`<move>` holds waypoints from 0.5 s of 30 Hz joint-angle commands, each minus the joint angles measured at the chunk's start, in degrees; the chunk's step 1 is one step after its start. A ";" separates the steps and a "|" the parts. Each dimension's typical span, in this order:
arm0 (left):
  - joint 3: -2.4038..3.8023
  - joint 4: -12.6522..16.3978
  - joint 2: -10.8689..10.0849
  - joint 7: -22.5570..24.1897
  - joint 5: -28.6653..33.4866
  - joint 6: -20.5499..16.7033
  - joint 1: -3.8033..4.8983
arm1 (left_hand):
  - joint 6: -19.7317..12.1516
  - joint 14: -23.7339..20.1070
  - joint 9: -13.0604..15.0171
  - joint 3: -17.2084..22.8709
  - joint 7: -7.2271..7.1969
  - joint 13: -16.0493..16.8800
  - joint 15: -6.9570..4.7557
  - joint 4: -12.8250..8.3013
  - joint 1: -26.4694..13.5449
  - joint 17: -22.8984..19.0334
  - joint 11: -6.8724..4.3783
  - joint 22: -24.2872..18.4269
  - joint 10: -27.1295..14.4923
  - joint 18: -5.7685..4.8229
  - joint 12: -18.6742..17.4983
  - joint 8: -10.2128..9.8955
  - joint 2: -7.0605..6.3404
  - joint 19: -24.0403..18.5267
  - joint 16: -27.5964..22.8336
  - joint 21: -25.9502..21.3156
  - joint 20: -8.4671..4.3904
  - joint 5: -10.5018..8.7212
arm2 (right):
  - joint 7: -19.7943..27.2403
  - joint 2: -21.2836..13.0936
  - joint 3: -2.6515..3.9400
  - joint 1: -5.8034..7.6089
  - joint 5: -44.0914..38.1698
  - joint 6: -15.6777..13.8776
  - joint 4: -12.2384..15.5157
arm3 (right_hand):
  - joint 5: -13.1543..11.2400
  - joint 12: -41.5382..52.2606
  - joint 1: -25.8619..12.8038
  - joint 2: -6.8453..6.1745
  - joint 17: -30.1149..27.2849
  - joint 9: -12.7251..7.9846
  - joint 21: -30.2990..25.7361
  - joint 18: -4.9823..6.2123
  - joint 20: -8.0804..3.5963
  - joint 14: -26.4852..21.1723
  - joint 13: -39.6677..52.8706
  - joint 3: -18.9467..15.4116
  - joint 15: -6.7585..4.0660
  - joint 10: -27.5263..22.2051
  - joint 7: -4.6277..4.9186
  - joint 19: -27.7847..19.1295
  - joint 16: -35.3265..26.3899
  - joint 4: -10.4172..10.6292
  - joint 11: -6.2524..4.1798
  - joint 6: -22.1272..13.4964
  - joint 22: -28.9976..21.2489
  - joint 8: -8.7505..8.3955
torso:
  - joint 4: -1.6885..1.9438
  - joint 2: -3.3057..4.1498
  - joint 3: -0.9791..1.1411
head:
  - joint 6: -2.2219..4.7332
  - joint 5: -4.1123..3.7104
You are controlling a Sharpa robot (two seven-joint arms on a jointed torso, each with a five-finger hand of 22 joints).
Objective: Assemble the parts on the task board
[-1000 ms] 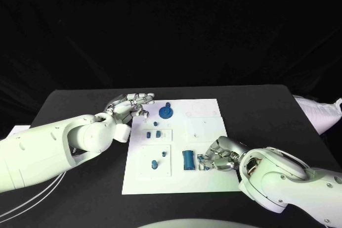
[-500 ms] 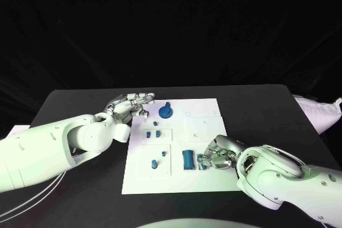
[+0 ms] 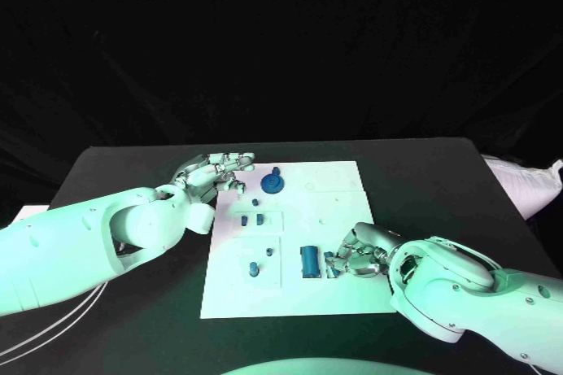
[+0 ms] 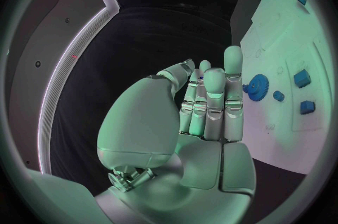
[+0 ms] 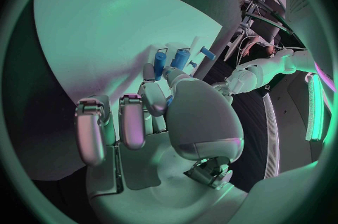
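Observation:
The white task board (image 3: pixel 340 198) lies in the middle of the table. On it are a blue gear (image 3: pixel 273 182), several small blue parts (image 3: pixel 244 220) and a smooth blue cylinder (image 3: pixel 310 261). My left hand (image 3: pixel 217 173) hovers at the board's far left corner with its fingers straight and close together. It holds nothing. My right hand (image 3: pixel 358 257) is curled on the board just right of the cylinder. It pinches a small blue part (image 5: pixel 168 101) between thumb and finger, close to the cylinder (image 5: pixel 160 61).
The black table (image 3: pixel 129 172) surrounds the board, with bare room on both sides. My big white left forearm (image 3: pixel 82 245) lies along the board's left side. The right forearm (image 3: pixel 469 294) covers the board's near right corner.
My right hand has hardly moved, still close to the smooth blue cylinder. The left hand has not moved.

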 commanded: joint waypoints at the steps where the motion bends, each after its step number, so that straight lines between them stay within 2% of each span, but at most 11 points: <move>1: 0.04 0.19 0.04 0.16 -0.41 1.11 0.02 | 0.10 -0.37 -0.01 -0.43 -0.11 0.06 0.02 0.01 0.06 -0.05 0.15 -0.05 -0.41 0.86 0.24 0.30 0.33 -0.37 -0.15 -0.21 -0.16 -0.07 | -1.95 0.17 -0.11 -0.15 -1.86 1.64 0.11 | 0.34 0.24 -0.77 0.10 2.46 0.13 0.31 -0.96 -0.63 3.90 0.09 -0.69 -0.45 0.47 -0.11 5.37 0.42 0.14 0.08 0.55 14.16 0.27 | -0.03 -0.01 0.03 | 0.00 0.03; 4: 0.04 0.19 0.05 0.15 -0.41 1.11 0.02 | 0.10 -0.37 -0.01 -0.43 -0.11 0.06 0.02 0.01 0.06 -0.05 0.15 -0.05 -0.41 0.86 0.24 0.30 0.33 -0.37 -0.15 -0.21 -0.16 -0.07 | -1.82 0.23 -0.11 -0.15 -1.97 1.73 0.19 | 0.35 0.42 -1.24 0.04 2.63 0.20 0.34 -0.97 -0.69 3.92 0.23 -1.26 -0.49 0.58 -0.14 5.40 0.51 0.59 0.05 0.64 14.20 0.32 | -0.01 -0.01 0.04 | 0.00 0.05; 6: 0.04 0.18 0.05 0.14 -0.41 1.10 0.02 | 0.10 -0.37 -0.01 -0.43 -0.11 0.06 0.02 0.01 0.06 -0.05 0.15 -0.05 -0.41 0.86 0.24 0.30 0.33 -0.37 -0.15 -0.21 -0.16 -0.07 | -1.68 0.26 -0.11 -0.15 -2.06 1.75 0.30 | 1.20 0.63 -1.81 0.02 2.78 0.28 0.36 -0.98 -0.74 3.93 0.42 -2.02 -0.53 0.70 -0.20 5.42 0.60 1.21 0.00 0.74 14.23 0.37 | -0.01 -0.01 0.04 | 0.00 0.05; 8: 0.04 0.16 0.06 0.14 -0.41 1.10 0.02 | 0.10 -0.37 -0.01 -0.43 -0.11 0.06 0.02 0.01 0.06 -0.05 0.15 -0.05 -0.41 0.86 0.24 0.30 0.33 -0.37 -0.15 -0.21 -0.16 -0.07 | -1.53 0.28 -0.11 -0.15 -2.15 1.71 0.37 | 2.04 0.73 -2.56 -0.13 2.91 0.35 0.40 -0.99 -0.79 3.95 0.54 -3.04 -0.54 0.78 -0.19 5.44 0.67 1.97 0.00 0.82 14.27 0.40 | -0.03 -0.02 0.03 | 0.01 0.06; 11: 0.04 0.13 0.07 0.14 -0.41 1.10 0.02 | 0.10 -0.37 -0.01 -0.43 -0.11 0.06 0.02 0.01 0.06 -0.05 0.15 -0.05 -0.41 0.86 0.24 0.30 0.33 -0.37 -0.15 -0.21 -0.16 -0.07 | -1.29 0.24 -0.11 -0.15 -2.42 1.54 0.51 | 2.01 0.86 -4.55 -0.25 3.04 0.41 0.44 -1.01 -0.78 3.95 0.71 -4.89 -0.48 0.88 -0.13 5.48 0.73 3.50 0.08 0.96 14.32 0.41 | -0.03 -0.04 0.03 | 0.01 0.05; 13: 0.04 0.13 0.07 0.14 -0.41 1.11 0.02 | 0.10 -0.37 -0.01 -0.43 -0.11 0.06 0.02 0.01 0.06 -0.05 0.15 -0.05 -0.41 0.86 0.24 0.30 0.33 -0.37 -0.15 -0.21 -0.16 -0.07 | -1.17 0.15 -0.11 -0.15 -2.64 1.41 0.61 | 0.53 0.94 -6.07 -0.16 3.15 0.44 0.49 -1.03 -0.76 3.97 0.82 -6.28 -0.48 0.95 -0.18 5.52 0.79 3.70 0.05 1.06 14.38 0.42 | -0.04 -0.03 0.02 | 0.01 0.02; 15: 0.04 0.12 0.07 0.13 -0.41 1.11 0.02 | 0.06 -0.42 -0.02 -0.47 -0.10 0.06 0.03 -0.01 0.07 -0.12 0.17 -0.15 -0.48 0.88 0.29 0.31 0.32 -0.43 -0.17 -0.35 -0.16 -0.07 | -1.04 -0.01 -0.11 -0.15 -2.90 1.27 0.72 | -2.99 0.95 -7.42 0.02 3.22 0.50 0.51 -1.04 -0.77 3.97 0.92 -7.95 -0.54 0.99 -0.26 5.54 0.82 3.69 -0.02 1.10 14.41 0.40 | -0.06 -0.03 0.03 | -0.01 0.02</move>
